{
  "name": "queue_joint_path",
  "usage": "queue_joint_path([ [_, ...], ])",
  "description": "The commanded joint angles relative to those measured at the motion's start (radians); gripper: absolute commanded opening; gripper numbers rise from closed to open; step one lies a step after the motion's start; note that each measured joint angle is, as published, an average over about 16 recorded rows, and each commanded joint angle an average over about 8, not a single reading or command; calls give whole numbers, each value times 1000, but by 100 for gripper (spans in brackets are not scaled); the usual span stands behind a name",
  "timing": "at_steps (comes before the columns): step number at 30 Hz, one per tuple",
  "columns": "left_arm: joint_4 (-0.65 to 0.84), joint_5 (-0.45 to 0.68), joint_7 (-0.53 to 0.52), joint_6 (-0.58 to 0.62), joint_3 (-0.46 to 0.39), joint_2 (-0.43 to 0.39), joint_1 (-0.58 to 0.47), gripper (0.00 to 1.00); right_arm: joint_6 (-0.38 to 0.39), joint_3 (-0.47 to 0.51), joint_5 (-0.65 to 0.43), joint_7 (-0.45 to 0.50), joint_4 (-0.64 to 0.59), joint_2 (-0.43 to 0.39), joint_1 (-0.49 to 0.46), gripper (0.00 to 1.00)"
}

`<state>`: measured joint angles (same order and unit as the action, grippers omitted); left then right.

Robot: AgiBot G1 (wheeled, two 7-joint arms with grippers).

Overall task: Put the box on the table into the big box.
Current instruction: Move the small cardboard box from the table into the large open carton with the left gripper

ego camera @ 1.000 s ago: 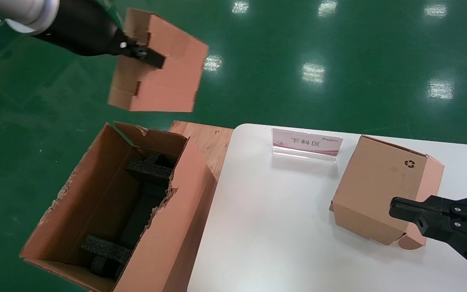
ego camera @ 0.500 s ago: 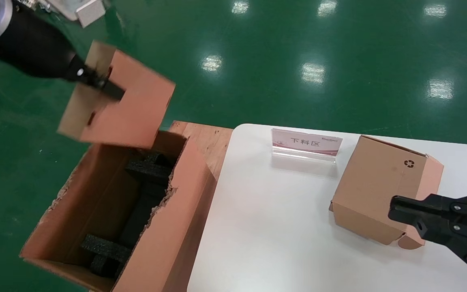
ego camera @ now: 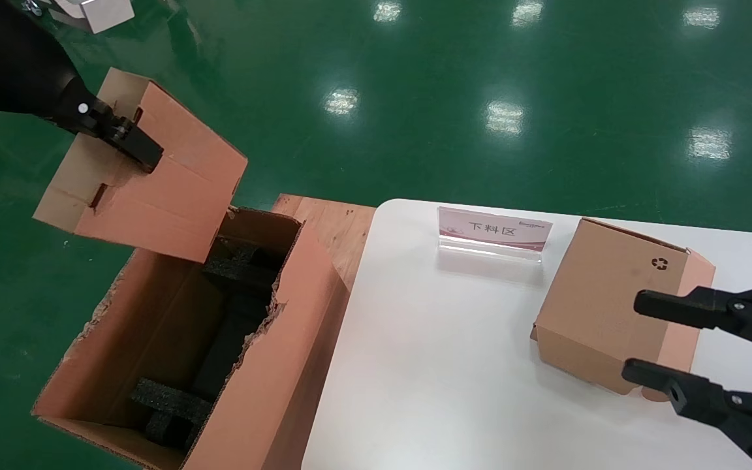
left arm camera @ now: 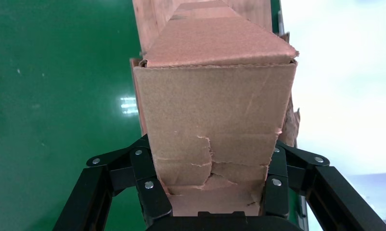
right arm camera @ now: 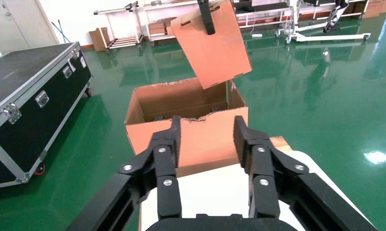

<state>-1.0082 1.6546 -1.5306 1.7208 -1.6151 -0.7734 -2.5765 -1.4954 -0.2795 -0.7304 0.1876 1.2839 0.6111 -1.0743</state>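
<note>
The box (ego camera: pixel 154 189), small plain brown cardboard with tuck slots, hangs tilted in the air over the far end of the big box (ego camera: pixel 297 274). My left gripper (ego camera: pixel 129 140) is shut on it; in the left wrist view the fingers (left arm camera: pixel 147 187) clamp both sides of the creased box (left arm camera: pixel 215 106). The big box stands on a wooden stand left of the white table (ego camera: pixel 441 365), black foam blocks (ego camera: pixel 170 405) inside. My right gripper (ego camera: pixel 636 337) is open at the table's right, holding nothing. The right wrist view shows this gripper (right arm camera: pixel 207 127) facing the big box (right arm camera: pixel 200 139) and the held box (right arm camera: pixel 215 45).
A larger cardboard box with a recycling symbol (ego camera: pixel 604 300) sits on the table, just in front of the right gripper. A pink sign stand (ego camera: pixel 493 232) stands at the table's far edge. The wooden stand shows behind the big box. A black flight case (right arm camera: pixel 27 96) stands farther off.
The left gripper carried the box leftward, to just over the big box's far rim. The right gripper opened its fingers beside the recycling-symbol box.
</note>
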Motion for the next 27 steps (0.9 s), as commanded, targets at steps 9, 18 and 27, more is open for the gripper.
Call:
queue_joint_path([
  [9, 47, -91, -6, 15, -89, 1, 30, 0, 0, 0, 0, 0, 0, 0, 0, 100],
  [18, 88, -197, 0, 18, -171, 7, 81, 0, 0, 0, 0, 0, 0, 0, 0, 100],
  [27, 168, -261, 50, 11, -218, 0, 123, 0, 0, 0, 0, 0, 0, 0, 0, 100],
])
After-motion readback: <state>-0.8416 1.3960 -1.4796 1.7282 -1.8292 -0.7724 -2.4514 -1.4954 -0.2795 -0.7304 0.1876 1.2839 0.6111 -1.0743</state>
